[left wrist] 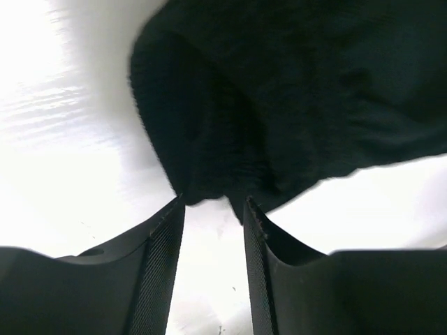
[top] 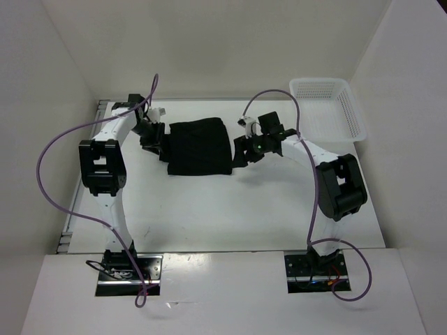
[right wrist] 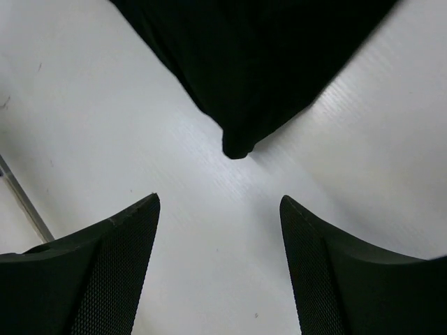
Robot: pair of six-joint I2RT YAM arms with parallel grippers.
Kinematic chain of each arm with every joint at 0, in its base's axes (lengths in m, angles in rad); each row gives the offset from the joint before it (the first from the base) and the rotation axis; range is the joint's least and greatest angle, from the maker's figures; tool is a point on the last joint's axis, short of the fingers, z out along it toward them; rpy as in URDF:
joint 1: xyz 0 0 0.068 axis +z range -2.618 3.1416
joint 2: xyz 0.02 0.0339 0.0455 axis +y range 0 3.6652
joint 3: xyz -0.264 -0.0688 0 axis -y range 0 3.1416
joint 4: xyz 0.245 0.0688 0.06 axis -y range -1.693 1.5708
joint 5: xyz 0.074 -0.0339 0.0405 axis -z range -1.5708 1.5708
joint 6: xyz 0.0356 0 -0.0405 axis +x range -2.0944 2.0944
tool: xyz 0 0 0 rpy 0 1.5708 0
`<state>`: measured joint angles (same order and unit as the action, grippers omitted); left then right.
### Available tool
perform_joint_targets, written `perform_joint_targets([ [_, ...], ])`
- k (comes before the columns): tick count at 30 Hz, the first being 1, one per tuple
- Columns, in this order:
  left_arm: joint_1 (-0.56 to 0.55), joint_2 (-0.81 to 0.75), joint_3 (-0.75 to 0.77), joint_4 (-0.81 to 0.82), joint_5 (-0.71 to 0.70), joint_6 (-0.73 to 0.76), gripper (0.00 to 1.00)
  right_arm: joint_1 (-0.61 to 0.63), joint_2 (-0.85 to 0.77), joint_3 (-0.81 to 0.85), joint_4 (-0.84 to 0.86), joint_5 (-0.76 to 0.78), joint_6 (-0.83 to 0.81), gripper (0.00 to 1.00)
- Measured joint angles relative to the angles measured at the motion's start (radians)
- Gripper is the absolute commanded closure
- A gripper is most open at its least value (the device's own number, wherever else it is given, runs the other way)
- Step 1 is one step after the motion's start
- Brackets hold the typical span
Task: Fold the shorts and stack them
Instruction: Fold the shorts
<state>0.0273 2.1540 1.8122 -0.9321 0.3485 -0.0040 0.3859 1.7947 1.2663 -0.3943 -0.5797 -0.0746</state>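
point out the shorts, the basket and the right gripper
shorts (top: 199, 148), top external view, middle of the folded fabric
basket (top: 356, 112), top external view, right side wall
right gripper (right wrist: 218, 202), right wrist view, gap midway between its fingertips

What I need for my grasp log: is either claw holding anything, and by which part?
Right claw: open, holding nothing; the black shorts lie just beyond its tips. Left claw: its tips meet the shorts' bunched edge, but a pinch cannot be told.

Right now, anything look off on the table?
Nothing stands out. The shorts lie folded in a compact bundle between the left tool and right tool, only a bit rumpled at the left edge. The basket sits upright, far right.
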Motion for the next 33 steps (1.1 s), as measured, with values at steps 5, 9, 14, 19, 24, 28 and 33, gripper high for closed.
perform_joint_targets([
  [5, -0.040, -0.064, -0.020, 0.006, 0.018, 0.000, 0.52, -0.014, 0.000, -0.008, 0.039, 0.056, 0.082, 0.20],
  [9, -0.063, -0.102, -0.084, 0.029, 0.023, 0.000, 0.50, -0.025, 0.000, -0.008, 0.051, 0.164, 0.111, 0.18],
  [14, -0.044, -0.104, -0.129, 0.051, 0.006, 0.000, 0.50, -0.037, 0.001, -0.006, 0.069, 0.238, 0.116, 0.18],
  [19, -0.023, -0.147, -0.183, 0.085, -0.021, 0.000, 0.49, -0.044, 0.001, 0.020, 0.061, 0.288, 0.093, 0.02],
  [24, 0.076, -0.366, -0.332, 0.185, -0.071, 0.002, 0.39, -0.069, -0.017, 0.096, 0.014, 0.296, 0.012, 0.00],
  [28, 0.292, -0.567, -0.428, 0.283, -0.113, 0.001, 0.29, -0.144, -0.111, 0.095, -0.002, 0.375, -0.034, 0.00],
  [33, 0.402, -0.712, -0.563, 0.340, -0.143, 0.000, 0.25, -0.284, -0.296, 0.030, 0.056, 0.523, -0.063, 0.00],
])
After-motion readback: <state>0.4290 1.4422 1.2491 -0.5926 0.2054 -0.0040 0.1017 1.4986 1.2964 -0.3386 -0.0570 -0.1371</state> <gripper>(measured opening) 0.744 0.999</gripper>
